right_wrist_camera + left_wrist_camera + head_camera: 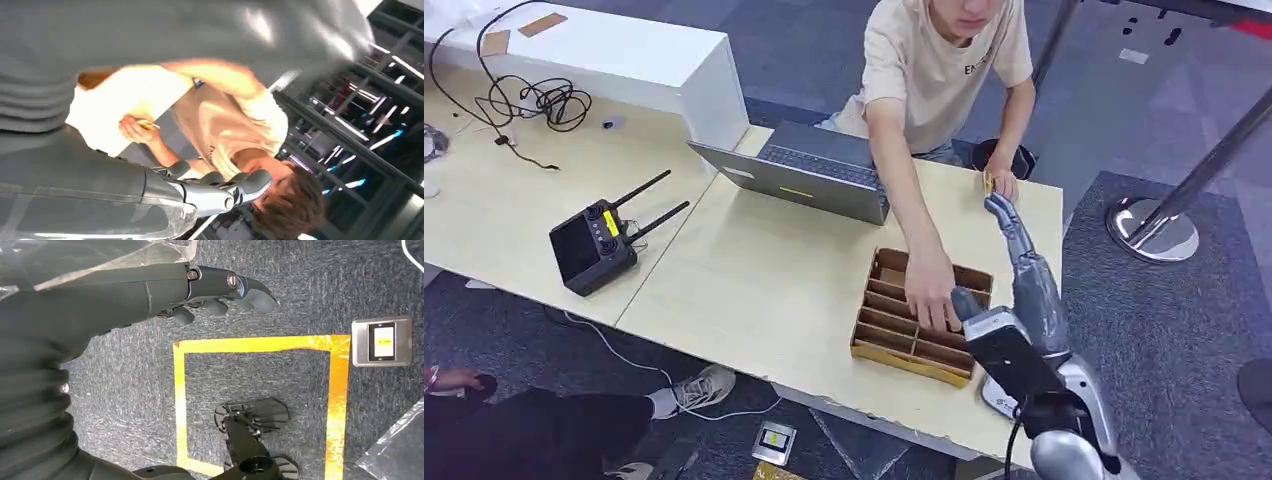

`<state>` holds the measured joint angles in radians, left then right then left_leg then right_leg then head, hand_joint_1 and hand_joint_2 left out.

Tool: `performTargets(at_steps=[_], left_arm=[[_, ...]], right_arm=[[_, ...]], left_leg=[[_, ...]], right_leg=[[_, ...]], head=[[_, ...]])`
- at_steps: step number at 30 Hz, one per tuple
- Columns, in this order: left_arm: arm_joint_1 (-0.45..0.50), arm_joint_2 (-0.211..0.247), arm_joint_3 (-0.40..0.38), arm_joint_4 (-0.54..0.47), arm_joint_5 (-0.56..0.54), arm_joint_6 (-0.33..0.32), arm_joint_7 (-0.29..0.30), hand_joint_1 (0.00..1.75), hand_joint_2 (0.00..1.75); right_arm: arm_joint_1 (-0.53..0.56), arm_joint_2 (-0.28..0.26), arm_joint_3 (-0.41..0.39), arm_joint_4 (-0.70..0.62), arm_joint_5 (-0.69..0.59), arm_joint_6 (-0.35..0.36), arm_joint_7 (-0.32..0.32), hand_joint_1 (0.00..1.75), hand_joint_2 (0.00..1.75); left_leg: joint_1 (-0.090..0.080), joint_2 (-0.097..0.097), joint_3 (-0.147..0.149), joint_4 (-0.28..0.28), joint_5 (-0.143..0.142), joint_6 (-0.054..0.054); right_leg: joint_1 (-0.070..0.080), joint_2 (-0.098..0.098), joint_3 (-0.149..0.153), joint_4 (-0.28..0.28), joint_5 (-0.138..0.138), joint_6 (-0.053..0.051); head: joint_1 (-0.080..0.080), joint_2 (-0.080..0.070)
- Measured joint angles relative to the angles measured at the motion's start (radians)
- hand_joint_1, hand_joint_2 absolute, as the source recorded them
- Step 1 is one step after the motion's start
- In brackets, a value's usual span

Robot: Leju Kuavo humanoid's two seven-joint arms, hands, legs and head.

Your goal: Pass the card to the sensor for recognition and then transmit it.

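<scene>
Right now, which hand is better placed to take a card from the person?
Right. The right hand is raised over the table near the person's hand holding a card. The left hand hangs over the floor.

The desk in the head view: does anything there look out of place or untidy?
Mostly the black cable: it lies in a loose tangle at the far left of the table. The cardboard tray sits slightly askew to the table's front edge. Nothing looks spilled or damaged.
</scene>
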<state>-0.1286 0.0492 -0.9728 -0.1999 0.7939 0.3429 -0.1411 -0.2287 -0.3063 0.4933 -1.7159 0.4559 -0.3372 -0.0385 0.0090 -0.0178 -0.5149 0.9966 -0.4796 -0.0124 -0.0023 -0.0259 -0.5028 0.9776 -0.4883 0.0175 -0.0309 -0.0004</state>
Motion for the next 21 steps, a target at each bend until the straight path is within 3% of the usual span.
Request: performTargets(at_steps=[21], left_arm=[[0.0,0.0,0.0,0.0,0.002,-0.002,-0.009,0.0,1.75]], right_arm=[[0.049,-0.059,0.006,0.038,0.067,-0.012,0.041,0.0,1.75]], left_leg=[[0.0,0.0,0.0,0.0,0.0,0.0]], right_leg=[[0.0,0.0,0.0,0.0,0.0,0.0]], head=[[0.0,0.0]])
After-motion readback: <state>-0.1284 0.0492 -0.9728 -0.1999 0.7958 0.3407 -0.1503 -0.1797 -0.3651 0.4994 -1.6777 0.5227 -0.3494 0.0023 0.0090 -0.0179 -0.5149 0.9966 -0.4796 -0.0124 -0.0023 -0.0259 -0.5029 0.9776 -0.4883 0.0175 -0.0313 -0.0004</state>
